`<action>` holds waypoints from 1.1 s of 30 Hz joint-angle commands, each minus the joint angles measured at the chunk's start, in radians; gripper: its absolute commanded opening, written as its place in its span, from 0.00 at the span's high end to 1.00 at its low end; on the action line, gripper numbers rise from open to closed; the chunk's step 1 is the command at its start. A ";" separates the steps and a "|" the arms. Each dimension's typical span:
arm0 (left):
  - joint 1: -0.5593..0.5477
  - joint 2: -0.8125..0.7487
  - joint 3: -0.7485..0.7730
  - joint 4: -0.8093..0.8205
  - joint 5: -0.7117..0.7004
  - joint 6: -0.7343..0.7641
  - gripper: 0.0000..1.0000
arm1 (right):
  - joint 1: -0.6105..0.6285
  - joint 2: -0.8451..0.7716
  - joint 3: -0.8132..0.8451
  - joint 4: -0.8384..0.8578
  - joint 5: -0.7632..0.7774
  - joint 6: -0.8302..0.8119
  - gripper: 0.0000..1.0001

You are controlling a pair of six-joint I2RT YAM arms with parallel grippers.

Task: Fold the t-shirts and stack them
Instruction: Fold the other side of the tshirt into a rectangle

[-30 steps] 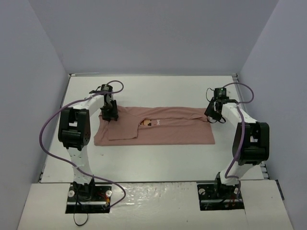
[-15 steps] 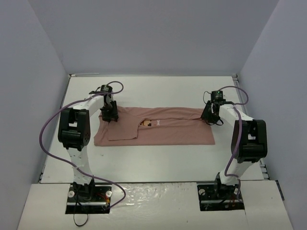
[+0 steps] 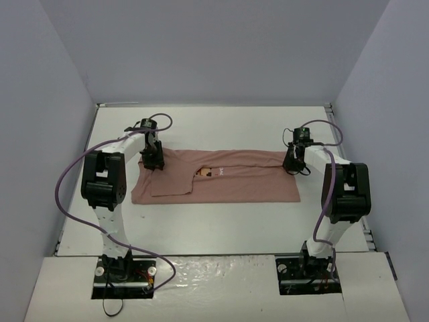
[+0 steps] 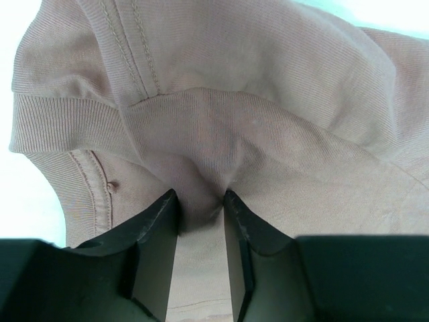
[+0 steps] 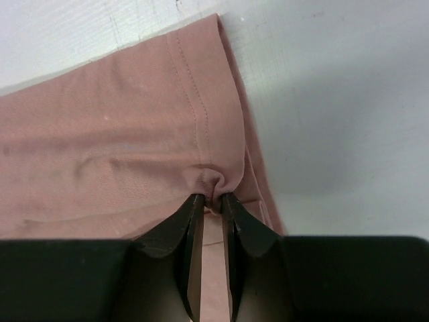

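Table bears the t-shirt, lying flat between my pincers. My left pincer pinches cloth just right of the collar, and my right pincer nips the hem. This is the fold step; next, I judge, open the right pincer and keep the left closed.

Robotics lab test cell. A plain white bench is boxed in by bare pale grey walls: a far wall, a left wall and a right wall. Two white-and-black robot arms, the left arm and the right arm, are bolted to base plates at the near edge. Loose purple cables loop beside them. One pink t-shirt lies flat between the arms.
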 commanded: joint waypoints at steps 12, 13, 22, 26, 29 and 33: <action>0.018 -0.004 0.007 0.005 -0.029 -0.009 1.00 | 0.035 -0.166 -0.023 0.035 0.132 -0.112 1.00; 0.021 -0.005 0.007 0.004 -0.030 -0.011 1.00 | 0.035 -0.191 -0.048 0.035 0.154 -0.110 1.00; 0.037 -0.020 0.012 -0.012 -0.026 -0.024 1.00 | 0.037 -0.240 -0.162 0.032 0.230 -0.095 0.96; 0.039 -0.030 0.017 -0.021 -0.017 -0.024 1.00 | 0.034 -0.223 -0.182 0.028 0.210 -0.070 0.81; 0.039 -0.036 0.029 -0.043 -0.009 -0.024 0.99 | 0.038 -0.227 -0.174 0.021 0.188 -0.058 0.76; 0.039 -0.051 0.036 -0.061 0.008 -0.024 0.98 | 0.044 -0.272 -0.136 0.009 0.165 -0.038 0.70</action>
